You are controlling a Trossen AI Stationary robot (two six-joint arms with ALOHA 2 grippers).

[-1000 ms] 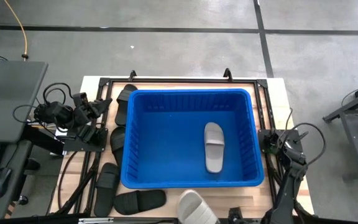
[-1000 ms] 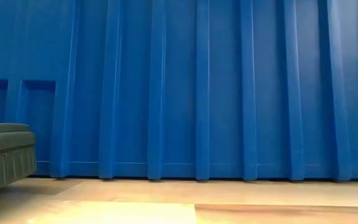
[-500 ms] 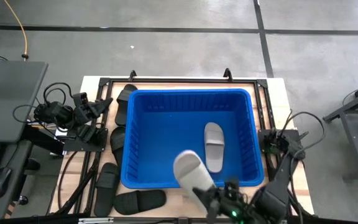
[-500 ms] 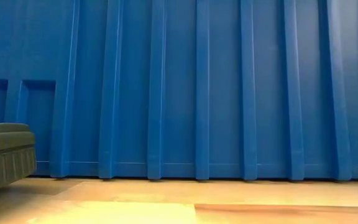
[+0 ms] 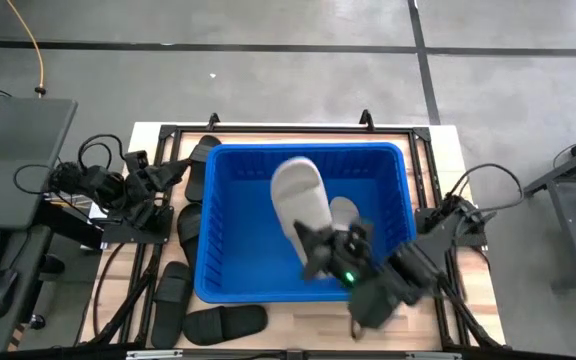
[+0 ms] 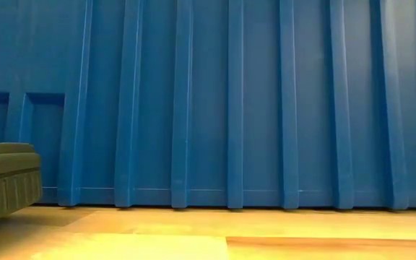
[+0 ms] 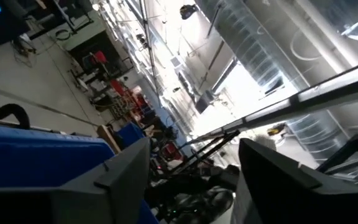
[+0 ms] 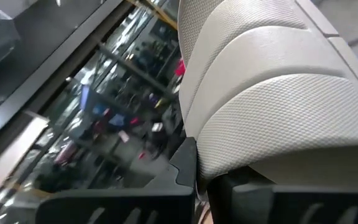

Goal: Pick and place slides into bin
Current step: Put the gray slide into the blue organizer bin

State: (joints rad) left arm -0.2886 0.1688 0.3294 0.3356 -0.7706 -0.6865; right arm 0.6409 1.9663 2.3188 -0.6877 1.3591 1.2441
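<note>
- Since the earlier frames the right end effector (image 5: 313, 243) has moved from the near edge of the desk (image 5: 298, 312) to above the blue bin (image 5: 218, 250), clamped on a light grey slide (image 5: 301, 200).
- A second grey slide (image 5: 345, 212) lies inside the bin, partly covered by the arm.
- The left end effector (image 5: 165, 172), beside the bin's left wall, now stands wide, holding nothing.
- Black slides (image 5: 224, 322) lie on the desk.
- The low view shows little besides the bin wall.
</note>
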